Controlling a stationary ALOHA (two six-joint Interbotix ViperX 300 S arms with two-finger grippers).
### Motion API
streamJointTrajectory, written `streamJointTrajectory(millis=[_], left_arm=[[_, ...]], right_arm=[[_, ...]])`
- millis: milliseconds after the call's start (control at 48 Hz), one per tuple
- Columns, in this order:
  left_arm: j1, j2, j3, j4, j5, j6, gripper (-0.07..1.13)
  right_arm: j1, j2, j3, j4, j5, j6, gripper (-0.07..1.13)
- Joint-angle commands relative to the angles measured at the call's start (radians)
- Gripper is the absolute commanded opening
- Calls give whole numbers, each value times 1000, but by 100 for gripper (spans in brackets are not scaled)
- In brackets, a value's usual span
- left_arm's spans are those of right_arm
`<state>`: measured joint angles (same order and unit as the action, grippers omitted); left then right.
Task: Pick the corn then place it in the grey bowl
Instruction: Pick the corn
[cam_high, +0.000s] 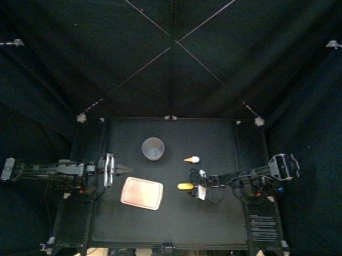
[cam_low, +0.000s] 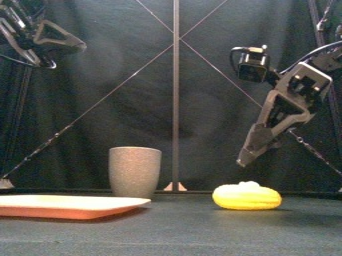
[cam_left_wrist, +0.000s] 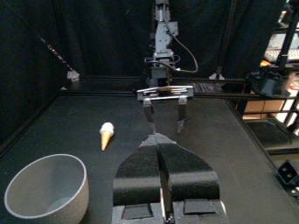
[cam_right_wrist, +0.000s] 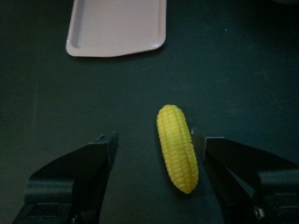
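Black bench (cam_high: 134, 225) holds 1 pink tray (cam_high: 143, 192) front-left, 1 grey cup (cam_high: 154, 148) behind it, 1 corn (cam_high: 186, 186) lying just right of tray, and 1 small cone toy (cam_high: 191, 158) near cup. 2 tools: right tool (cam_right_wrist: 162, 142) released, jaws either side of corn. Left tool (cam_left_wrist: 163, 153) clenched, empty, at bench's left.

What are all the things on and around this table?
corn: one, yellow, lying just right of the tray.
tray: one, pink, flat, front left of centre.
grey cup: one, grey speckled, upright, behind the tray.
cone toy: one, pale, lying right of the grey cup, behind the corn.
table: one, black.
right gripper: one, black, open, above the corn, not touching it.
left gripper: one, black, shut, empty, raised at the table's left side.
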<state>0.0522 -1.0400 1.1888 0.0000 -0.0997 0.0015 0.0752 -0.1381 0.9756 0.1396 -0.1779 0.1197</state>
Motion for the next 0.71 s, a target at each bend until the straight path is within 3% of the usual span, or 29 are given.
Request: streamJointTrajectory(millis=[21,542,708], left_arm=[[2,2,-29,0,-5,0,-3],[2,2,-25,-2,-5,0,-3],[2,0,-25,0,-5,2,-3]], right_arm=[[-12,23,-20,2,-5,-2,99],[-41,124,-41,-9,-3,-2,97],[-57,143,-67,-11,-3,-3,87]])
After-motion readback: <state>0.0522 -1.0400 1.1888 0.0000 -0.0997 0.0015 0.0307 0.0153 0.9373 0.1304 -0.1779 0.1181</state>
